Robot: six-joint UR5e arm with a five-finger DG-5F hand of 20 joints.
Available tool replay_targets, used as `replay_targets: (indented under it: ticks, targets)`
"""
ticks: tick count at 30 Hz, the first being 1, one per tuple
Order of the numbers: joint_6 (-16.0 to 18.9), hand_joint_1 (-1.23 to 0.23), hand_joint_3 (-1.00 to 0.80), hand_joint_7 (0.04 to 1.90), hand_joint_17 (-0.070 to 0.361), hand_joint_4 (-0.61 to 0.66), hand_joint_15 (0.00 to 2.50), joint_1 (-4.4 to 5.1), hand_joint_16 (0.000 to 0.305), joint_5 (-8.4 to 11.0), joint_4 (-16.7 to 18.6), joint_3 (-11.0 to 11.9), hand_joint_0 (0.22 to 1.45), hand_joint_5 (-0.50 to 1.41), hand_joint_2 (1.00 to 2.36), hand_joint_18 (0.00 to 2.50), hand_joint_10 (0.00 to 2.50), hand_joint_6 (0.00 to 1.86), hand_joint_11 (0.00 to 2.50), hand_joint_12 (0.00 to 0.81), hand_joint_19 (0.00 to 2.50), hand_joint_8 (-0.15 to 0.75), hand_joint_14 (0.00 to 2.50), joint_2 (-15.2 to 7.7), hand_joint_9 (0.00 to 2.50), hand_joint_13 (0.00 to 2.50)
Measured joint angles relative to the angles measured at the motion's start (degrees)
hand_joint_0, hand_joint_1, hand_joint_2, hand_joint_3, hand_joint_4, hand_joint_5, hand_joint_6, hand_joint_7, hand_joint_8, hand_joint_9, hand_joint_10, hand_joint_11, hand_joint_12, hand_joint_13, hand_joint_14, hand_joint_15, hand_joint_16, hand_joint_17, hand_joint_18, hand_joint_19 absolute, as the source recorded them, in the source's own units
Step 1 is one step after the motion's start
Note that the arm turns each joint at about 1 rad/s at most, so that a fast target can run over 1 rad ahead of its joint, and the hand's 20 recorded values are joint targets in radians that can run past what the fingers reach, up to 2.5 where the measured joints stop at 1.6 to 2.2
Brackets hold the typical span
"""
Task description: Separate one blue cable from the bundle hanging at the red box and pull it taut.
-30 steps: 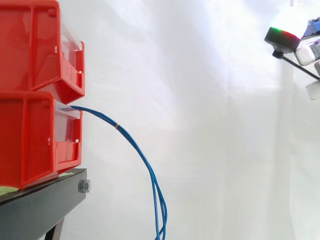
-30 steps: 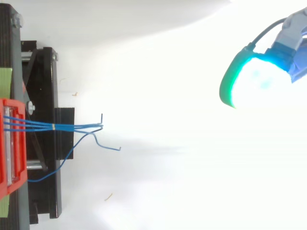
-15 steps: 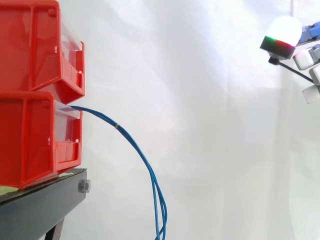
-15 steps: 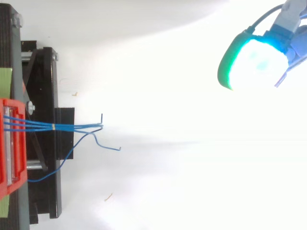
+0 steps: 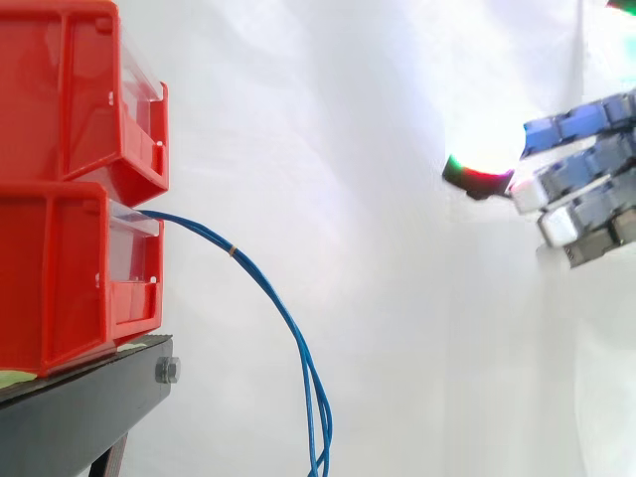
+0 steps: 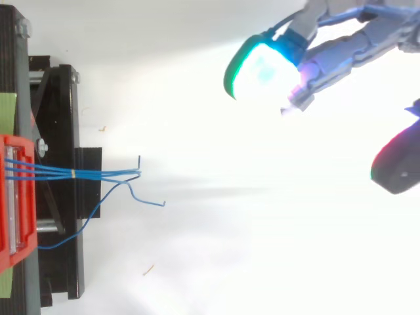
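Cannot follow the blue cables past the bottom edge of the side view. From above, hard to sort the separate strands past the pale tie, apart from a few bent loose ends. Leave the lower red bin, arch out over the black stand and droop beside it. Cut off at the right edge across the fingers: the hand, fingers straight and spread, thumb held apart, gripping nothing. Well apart from the cables, above their hanging part, with open white curtain between. Stacked on the lower bin: a second red bin.
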Motion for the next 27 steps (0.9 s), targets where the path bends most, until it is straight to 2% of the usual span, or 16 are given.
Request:
replay_targets:
  ticks: [4,10,14,27]
  targets:
    - [0.0,-0.88,-0.50,0.73,0.081,0.15,0.33,0.59,0.036,0.97,0.8,1.4,0.55,-0.19,1.00,0.52,0.01,0.50,0.23,0.303,0.27,0.230,0.01,-3.3,0.71,0.71]
    - [0.0,-0.85,-0.50,0.73,0.082,0.15,0.34,1.06,0.037,1.28,1.1,6.3,0.54,-0.18,1.00,0.52,0.01,0.50,0.24,0.306,0.29,0.234,0.01,-9.0,0.72,0.72]
    - [0.0,-0.84,-0.50,0.73,0.083,0.15,0.34,1.33,0.037,1.37,1.3,8.7,0.54,-0.18,1.00,0.52,0.01,0.50,0.25,0.309,0.29,0.239,0.01,-11.7,0.73,0.72]
    - [-2.7,-0.81,-0.50,0.73,0.084,0.16,0.36,3.39,0.037,6.29,3.3,9.4,0.53,-0.17,1.00,0.53,0.01,0.50,0.27,0.314,0.30,0.241,0.01,-12.7,0.76,0.73]
